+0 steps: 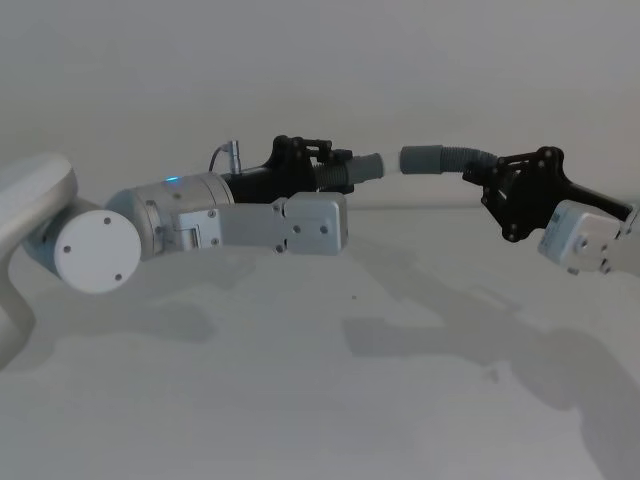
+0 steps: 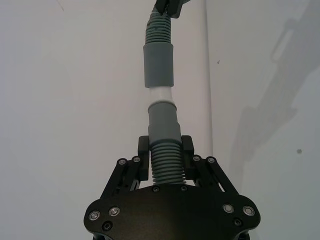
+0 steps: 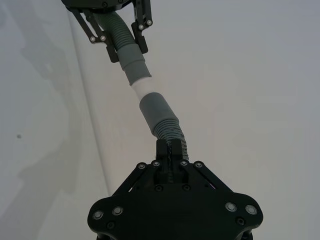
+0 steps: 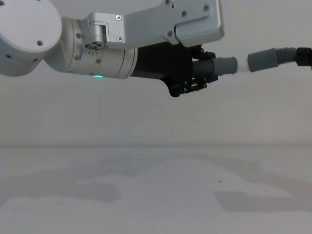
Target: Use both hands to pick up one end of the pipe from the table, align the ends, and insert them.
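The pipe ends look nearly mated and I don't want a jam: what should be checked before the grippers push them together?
1. Left gripper clamped on the short piece: ok.
2. Right gripper clamped on the ribbed piece: ok.
3. Narrow tip facing the wide collar: ok.
4. Axes in line: roughly ok in both wrist views; a slight angle shows in the right wrist view.
5. Tip seated in the collar: not yet.
6. Both pieces lifted off the table: ok.
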